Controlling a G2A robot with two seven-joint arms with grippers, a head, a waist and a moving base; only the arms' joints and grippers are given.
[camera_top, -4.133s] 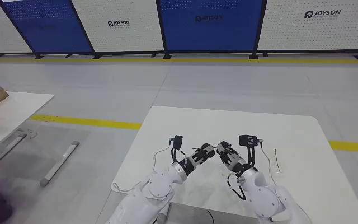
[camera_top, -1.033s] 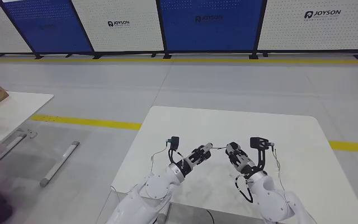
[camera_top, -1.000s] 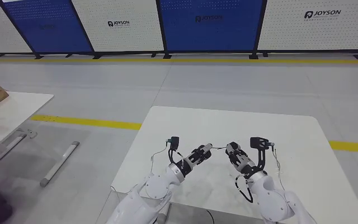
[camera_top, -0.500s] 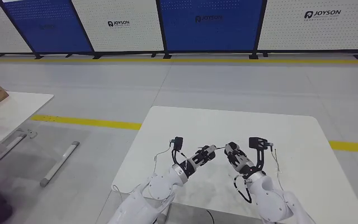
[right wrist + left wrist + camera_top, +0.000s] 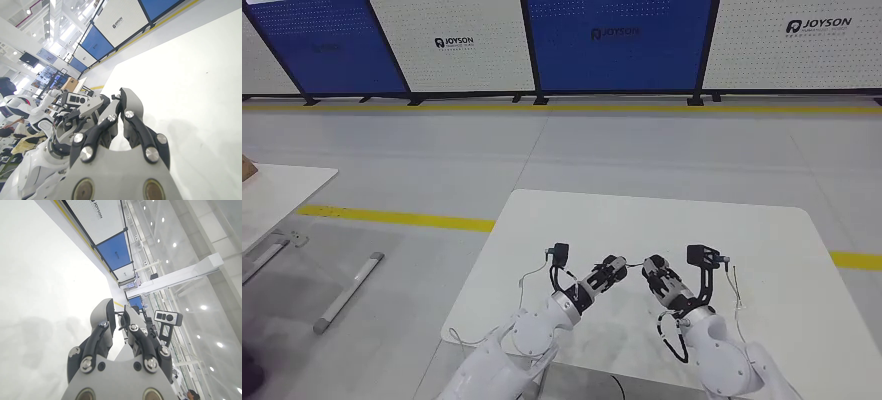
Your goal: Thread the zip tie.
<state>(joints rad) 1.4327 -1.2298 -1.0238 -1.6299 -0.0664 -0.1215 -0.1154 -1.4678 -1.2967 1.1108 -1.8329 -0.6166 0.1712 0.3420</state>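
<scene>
Above the near half of the white counter (image 5: 742, 225), the left gripper (image 5: 118, 306) and the right gripper (image 5: 120, 94) are held tip to tip, close together. The black zip tie (image 5: 114, 97) is pinched in the right gripper's closed fingers, with its head poking out. Its curved strap lies loose between the narrowly set left gripper's fingers.

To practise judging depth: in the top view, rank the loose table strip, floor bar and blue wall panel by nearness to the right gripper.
1. Loose strip, tabletop, beside right gripper.
2. Floor bar, left of the table.
3. Blue wall panel, far behind.
</scene>
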